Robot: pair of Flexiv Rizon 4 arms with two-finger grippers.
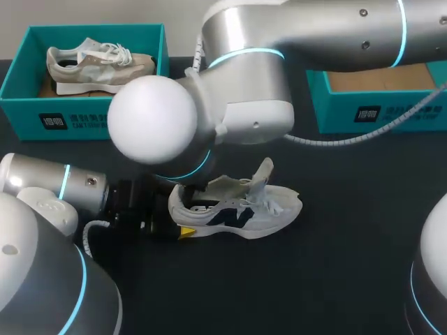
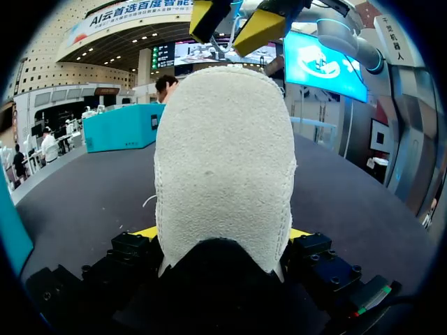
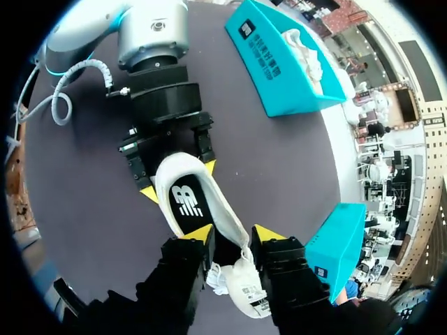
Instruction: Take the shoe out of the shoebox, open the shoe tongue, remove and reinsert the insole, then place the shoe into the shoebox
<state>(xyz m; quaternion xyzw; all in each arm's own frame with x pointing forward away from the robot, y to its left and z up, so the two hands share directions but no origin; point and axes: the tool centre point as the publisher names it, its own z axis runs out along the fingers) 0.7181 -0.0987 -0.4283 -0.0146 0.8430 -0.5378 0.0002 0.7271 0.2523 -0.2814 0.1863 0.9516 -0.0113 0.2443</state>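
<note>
Beneath right arm [image 1: 314, 35], half-hidden shoe [image 1: 244, 209]

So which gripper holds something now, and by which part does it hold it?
The left gripper holds the white shoe by its heel, one finger on each side. The right gripper holds nothing.

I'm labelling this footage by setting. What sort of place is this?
Probably a robot demonstration or test station for shoe handling: a teal shoebox holding a beige shoe, a second shoebox, and the left end effector gripping a white shoe by the heel.
</note>
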